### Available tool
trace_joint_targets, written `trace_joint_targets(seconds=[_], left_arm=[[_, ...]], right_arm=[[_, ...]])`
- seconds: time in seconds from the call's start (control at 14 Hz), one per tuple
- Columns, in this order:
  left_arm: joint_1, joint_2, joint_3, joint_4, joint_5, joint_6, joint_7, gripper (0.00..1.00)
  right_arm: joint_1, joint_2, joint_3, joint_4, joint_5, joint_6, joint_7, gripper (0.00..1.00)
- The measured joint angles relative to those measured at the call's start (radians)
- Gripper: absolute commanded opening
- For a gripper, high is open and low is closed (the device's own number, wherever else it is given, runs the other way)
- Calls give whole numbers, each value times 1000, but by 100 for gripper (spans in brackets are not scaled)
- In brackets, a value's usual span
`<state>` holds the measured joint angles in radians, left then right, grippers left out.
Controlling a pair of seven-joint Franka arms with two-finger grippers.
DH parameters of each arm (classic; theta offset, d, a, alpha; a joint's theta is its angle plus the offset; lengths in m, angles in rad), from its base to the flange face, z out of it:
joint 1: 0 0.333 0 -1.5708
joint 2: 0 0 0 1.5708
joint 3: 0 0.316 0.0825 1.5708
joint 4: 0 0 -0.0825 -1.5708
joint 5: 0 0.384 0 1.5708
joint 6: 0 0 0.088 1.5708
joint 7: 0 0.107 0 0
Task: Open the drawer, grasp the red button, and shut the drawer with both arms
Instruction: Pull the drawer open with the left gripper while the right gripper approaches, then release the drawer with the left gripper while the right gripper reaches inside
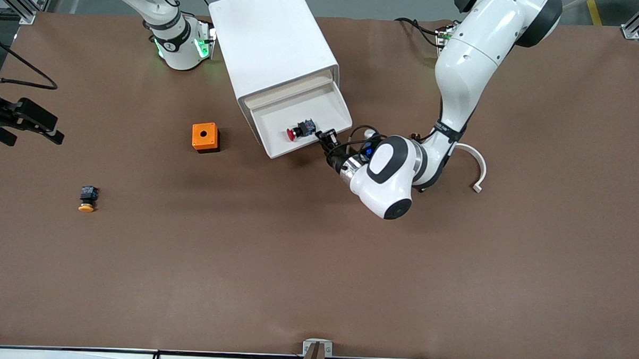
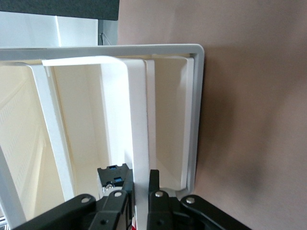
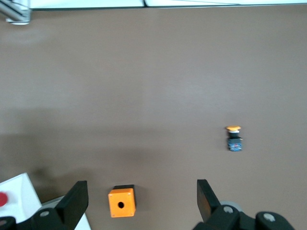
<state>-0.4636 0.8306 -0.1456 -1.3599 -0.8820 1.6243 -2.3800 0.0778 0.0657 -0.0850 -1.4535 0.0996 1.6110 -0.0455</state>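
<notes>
The white cabinet (image 1: pixel 273 45) has its drawer (image 1: pixel 344 110) pulled out. The red-capped button (image 1: pixel 298 131) lies on its side in the drawer; its black body (image 2: pixel 114 175) shows in the left wrist view and its red cap (image 3: pixel 2 199) at the edge of the right wrist view. My left gripper (image 1: pixel 326 139) is at the drawer's front, shut (image 2: pixel 140 191) on the white front wall. My right gripper (image 3: pixel 141 188) is open and empty, high over the table at the left edge of the front view.
An orange box with a hole (image 1: pixel 204 137) (image 3: pixel 121 202) sits beside the cabinet, toward the right arm's end. A yellow-capped button (image 1: pixel 87 199) (image 3: pixel 233 137) lies nearer the front camera. A white curved piece (image 1: pixel 476 169) is by the left arm.
</notes>
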Motion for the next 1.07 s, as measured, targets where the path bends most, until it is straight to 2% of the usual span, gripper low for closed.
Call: trace_joint_targets(seconds=[0.14,0.21,0.28,0.36,0.43,0.64,0.85,1.07], left_arm=[[11,0,2,3,0,1,7,0],[13,0,2,4,0,1,8,12],[13,0,3,5,0,2,8,48],[16,0,3,8,0,3,8,90],[21,0,4,12,0,10,14,100],[50,0,4,31,0,10,25,100],[68,-1,4,61,0,11,29,100],[118,-2,10,108,1,11,91,100]], right_arm=[[49,0,2,1,1,-3,21,100],[74,2,3,1,1,-7,54,100],[98,7,4,0,1,-17,98,100],[121,13,4,0,1,-37,157,100],[141,21,4,0,1,-61,229,100],[201,52,5,-1,1,-87,443,100],[237,65,4,-1,1,-94,543,100],[322,66,4,2,-68,-95,684,100]])
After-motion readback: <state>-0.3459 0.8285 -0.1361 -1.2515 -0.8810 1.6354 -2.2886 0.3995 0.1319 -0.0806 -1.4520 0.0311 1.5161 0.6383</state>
